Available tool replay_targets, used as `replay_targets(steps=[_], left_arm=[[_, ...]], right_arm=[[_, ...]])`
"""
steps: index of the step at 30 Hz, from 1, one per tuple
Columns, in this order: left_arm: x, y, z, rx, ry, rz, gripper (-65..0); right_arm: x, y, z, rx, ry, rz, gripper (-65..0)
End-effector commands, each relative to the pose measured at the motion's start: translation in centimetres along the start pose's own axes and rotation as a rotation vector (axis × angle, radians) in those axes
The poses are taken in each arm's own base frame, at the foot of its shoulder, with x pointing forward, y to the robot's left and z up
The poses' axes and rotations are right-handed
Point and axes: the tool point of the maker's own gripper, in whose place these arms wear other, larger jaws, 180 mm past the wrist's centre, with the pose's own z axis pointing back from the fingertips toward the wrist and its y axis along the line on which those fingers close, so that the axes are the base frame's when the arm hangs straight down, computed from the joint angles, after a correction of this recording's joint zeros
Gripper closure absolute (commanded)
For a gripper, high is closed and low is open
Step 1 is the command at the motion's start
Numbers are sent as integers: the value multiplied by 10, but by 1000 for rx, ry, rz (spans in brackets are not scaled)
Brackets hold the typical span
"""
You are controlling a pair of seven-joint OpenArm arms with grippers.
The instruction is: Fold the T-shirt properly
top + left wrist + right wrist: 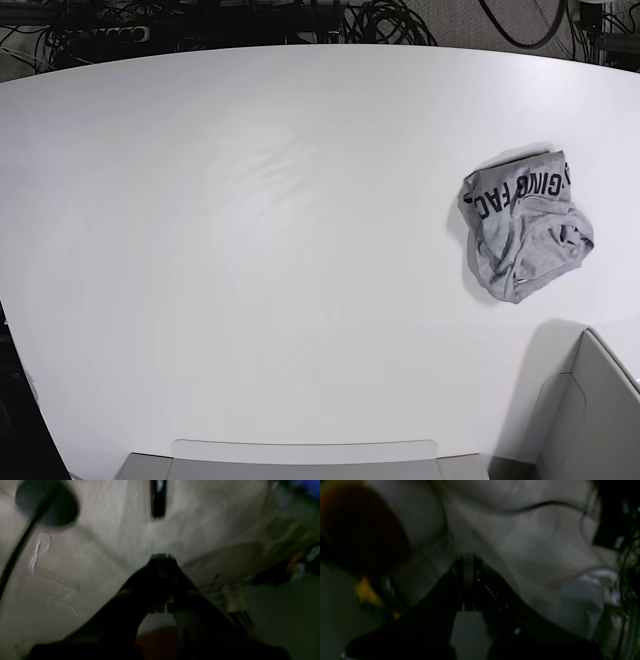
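Observation:
The T-shirt (523, 223) lies crumpled in a heap on the right side of the white table (250, 260) in the base view, heather grey with black block letters showing on its upper fold. Neither arm appears in the base view. In the left wrist view, my left gripper (162, 556) is shut with nothing between its dark fingers, in front of a pale, blurred surface. The right wrist view is dark; there my right gripper (468, 555) is also shut and holds nothing, with a pale creased surface behind it. I cannot tell what either pale surface is.
Black cables (380, 20) run behind the table's far edge. A grey box (300, 462) sits at the near edge and another grey box (590, 420) at the near right corner. A black cable (22, 542) crosses the left wrist view.

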Motion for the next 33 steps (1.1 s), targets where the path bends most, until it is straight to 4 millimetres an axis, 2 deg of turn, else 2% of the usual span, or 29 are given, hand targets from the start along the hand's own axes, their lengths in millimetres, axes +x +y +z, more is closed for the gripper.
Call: replay_targets(steps=[1,6,8,12,14,18,20,22,23,25,27,30,33], left_arm=[[-6,0,-4,-10,15,4,0],[-5,2,-30,-27,61,-8,0],[-5,10,-37,27,57,30,0],[10,19,-41,97,11,30,0],[12,23,-40,106,3,29,0],[24,32,-35,122,-76,21,0],[25,34,-35,125,-101,30,0],[15,36,-39,126,-97,56,0],[11,35,-42,123,-92,69,0],[16,35,-47,120,-108,90,0],[7,28,-56,107,-115,126,0],[25,24,-61,100,-193,149,0],[24,23,-64,101,-209,173,0]], right_arm=[[-10,-8,2,1,19,4,0],[-24,-30,-15,27,42,-71,0],[-33,-33,-22,43,56,-99,0],[-21,-32,-32,69,21,-106,0],[-5,-35,-35,70,-45,-119,0],[14,-39,-45,82,-216,-224,0],[19,-45,-47,72,-302,-272,0],[20,-50,-46,57,-357,-288,0],[19,-52,-46,50,-378,-291,0],[18,-55,-43,36,-411,-290,0],[8,-61,-39,20,-401,-282,0],[10,-69,-34,5,-408,-275,0],[11,-69,-34,6,-409,-273,0]])
